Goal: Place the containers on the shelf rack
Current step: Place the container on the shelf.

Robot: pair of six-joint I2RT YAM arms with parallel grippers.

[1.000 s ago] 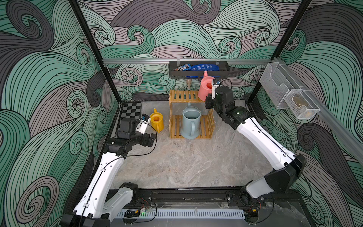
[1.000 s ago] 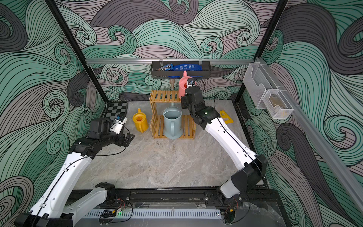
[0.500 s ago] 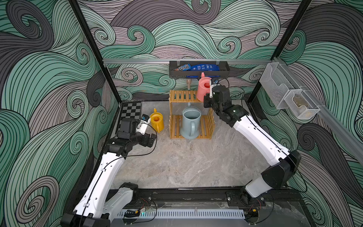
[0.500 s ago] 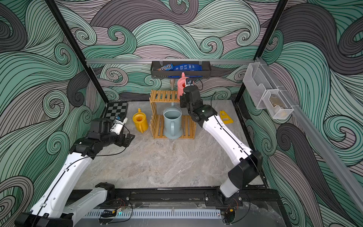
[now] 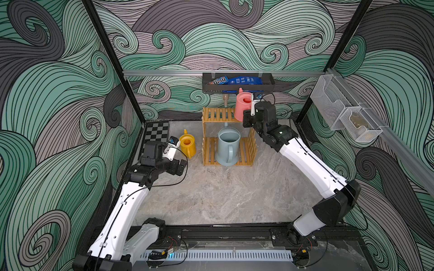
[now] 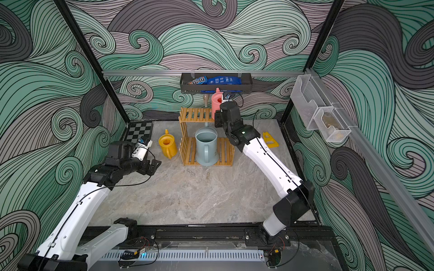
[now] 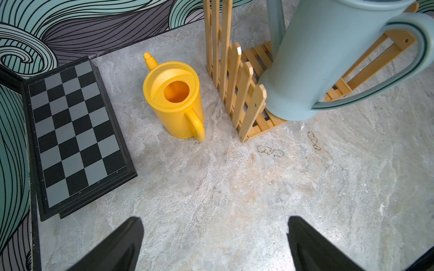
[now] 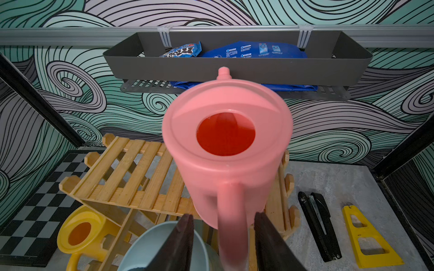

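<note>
Marble tabletop [image 5: 223, 192] bears yellow can [image 5: 187, 144]; rack [image 5: 215, 115] holds pink can [image 5: 243, 106], blue can [image 5: 227, 147].

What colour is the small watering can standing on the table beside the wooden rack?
The watering can is yellow, seen most clearly in the left wrist view.

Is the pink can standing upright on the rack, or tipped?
Upright: the pink can has its fill hole facing up and its base on the rack's top slats.

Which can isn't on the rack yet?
The yellow can, on the table beside the rack; pink can on its top tier, blue can on the bottom.
</note>
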